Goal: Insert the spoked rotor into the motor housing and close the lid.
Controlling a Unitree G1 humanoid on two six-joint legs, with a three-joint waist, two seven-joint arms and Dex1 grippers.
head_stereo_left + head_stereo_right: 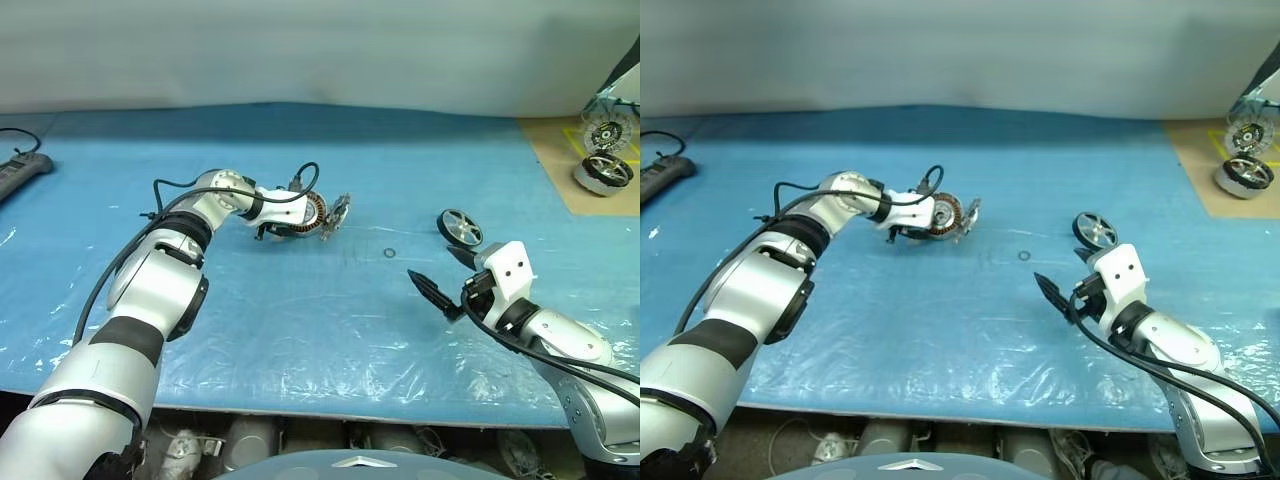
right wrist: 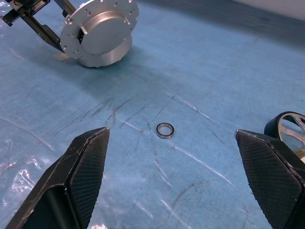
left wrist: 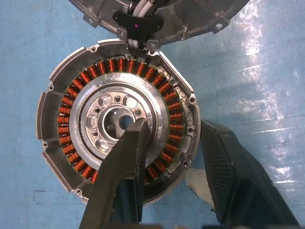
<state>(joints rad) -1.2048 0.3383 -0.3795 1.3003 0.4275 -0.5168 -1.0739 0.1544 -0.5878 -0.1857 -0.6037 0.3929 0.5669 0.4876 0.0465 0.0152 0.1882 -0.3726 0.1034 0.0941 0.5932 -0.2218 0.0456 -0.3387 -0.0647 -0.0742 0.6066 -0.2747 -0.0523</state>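
While L gripper (image 3: 174,157) straddled the round copper-wound motor housing (image 3: 116,119) rim to steady it, the silver-rimmed spoked rotor (image 1: 460,228) lay far right, R gripper (image 2: 181,176) wide, empty.

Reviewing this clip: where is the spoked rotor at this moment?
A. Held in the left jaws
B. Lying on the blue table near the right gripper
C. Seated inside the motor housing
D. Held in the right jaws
B. The spoked rotor lies on the blue table just beyond the open right gripper, apart from the motor housing, whose centre is empty.
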